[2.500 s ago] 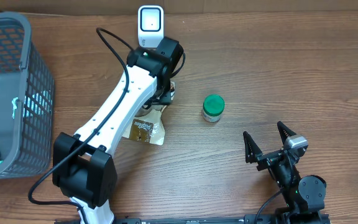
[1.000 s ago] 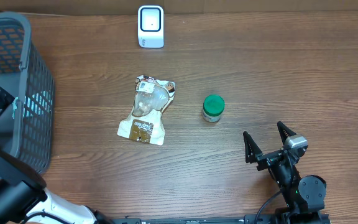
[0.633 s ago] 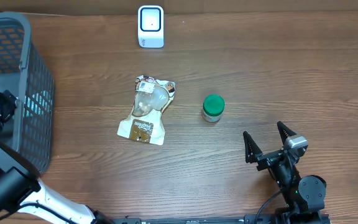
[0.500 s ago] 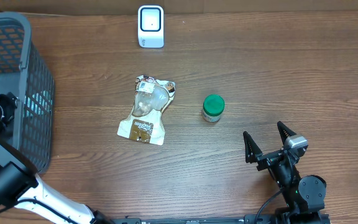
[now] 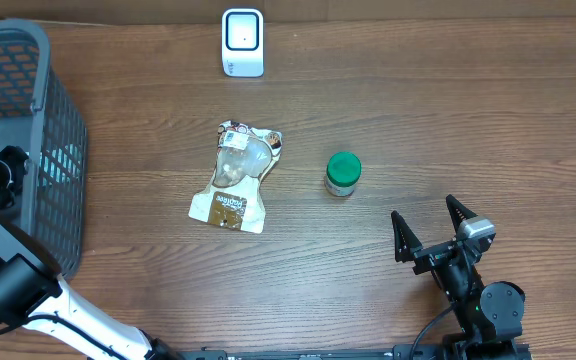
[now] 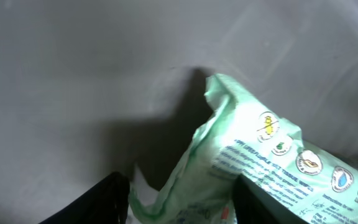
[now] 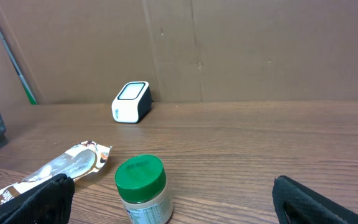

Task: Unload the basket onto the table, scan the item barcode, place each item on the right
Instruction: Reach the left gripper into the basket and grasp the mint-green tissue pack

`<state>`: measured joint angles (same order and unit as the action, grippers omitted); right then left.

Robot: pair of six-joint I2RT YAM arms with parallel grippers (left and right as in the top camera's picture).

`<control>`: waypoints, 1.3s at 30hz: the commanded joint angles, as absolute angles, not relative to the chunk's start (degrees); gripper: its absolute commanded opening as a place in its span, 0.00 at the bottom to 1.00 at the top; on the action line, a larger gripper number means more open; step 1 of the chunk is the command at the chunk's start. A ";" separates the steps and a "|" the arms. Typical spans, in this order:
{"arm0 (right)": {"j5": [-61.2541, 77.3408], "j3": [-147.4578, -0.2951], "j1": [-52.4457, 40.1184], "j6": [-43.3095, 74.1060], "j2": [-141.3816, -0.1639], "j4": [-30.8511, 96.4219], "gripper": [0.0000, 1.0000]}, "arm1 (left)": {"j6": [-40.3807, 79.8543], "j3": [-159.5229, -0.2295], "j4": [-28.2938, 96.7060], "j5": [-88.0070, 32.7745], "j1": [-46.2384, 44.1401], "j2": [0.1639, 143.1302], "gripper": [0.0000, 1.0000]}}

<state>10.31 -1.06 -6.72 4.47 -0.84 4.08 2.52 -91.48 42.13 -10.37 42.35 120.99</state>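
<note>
Well, on the wooden table (image 5: 418, 100) the big grey basket (image 5: 63, 160) sits at the left, the right gripper (image 5: 422, 206) rests far from it with fingers spread wide, and the left gripper (image 6: 176, 186) is down in the basket with a finger on each side of the green and white packet (image 6: 260, 149), pinching or not I cannot tell.

Left gripper (image 6: 176, 200) jaws half apart; right gripper (image 5: 424, 212) jaws wide.
</note>
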 commanded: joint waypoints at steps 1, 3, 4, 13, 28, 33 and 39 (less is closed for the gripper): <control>10.57 -0.47 -6.39 4.43 -0.16 3.77 1.00 | 1.34 -91.07 41.93 -10.83 40.34 124.33 0.54; 10.57 -0.47 -6.39 4.43 -0.16 3.77 1.00 | 1.48 -90.98 41.82 -10.74 39.24 124.46 0.48; 10.57 -0.47 -6.39 4.43 -0.16 3.77 1.00 | 1.48 -90.91 41.71 -10.41 38.74 124.51 0.41; 10.57 -0.47 -6.39 4.43 -0.16 3.77 1.00 | 3.81 -91.11 43.38 -8.88 37.28 123.98 0.04; 10.57 -0.47 -6.39 4.43 -0.16 3.77 1.00 | 16.58 -104.55 56.29 -4.08 37.95 100.03 0.04; 10.57 -0.47 -6.39 4.43 -0.16 3.77 1.00 | 17.89 -104.88 59.31 -6.24 36.56 86.83 0.04; 10.57 -0.47 -6.39 4.43 -0.16 3.77 1.00 | 18.44 -104.71 65.36 -10.59 30.20 76.95 0.04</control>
<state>10.28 -1.06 -6.72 4.47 -0.84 4.05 16.93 -104.86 63.86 -6.46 33.23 77.71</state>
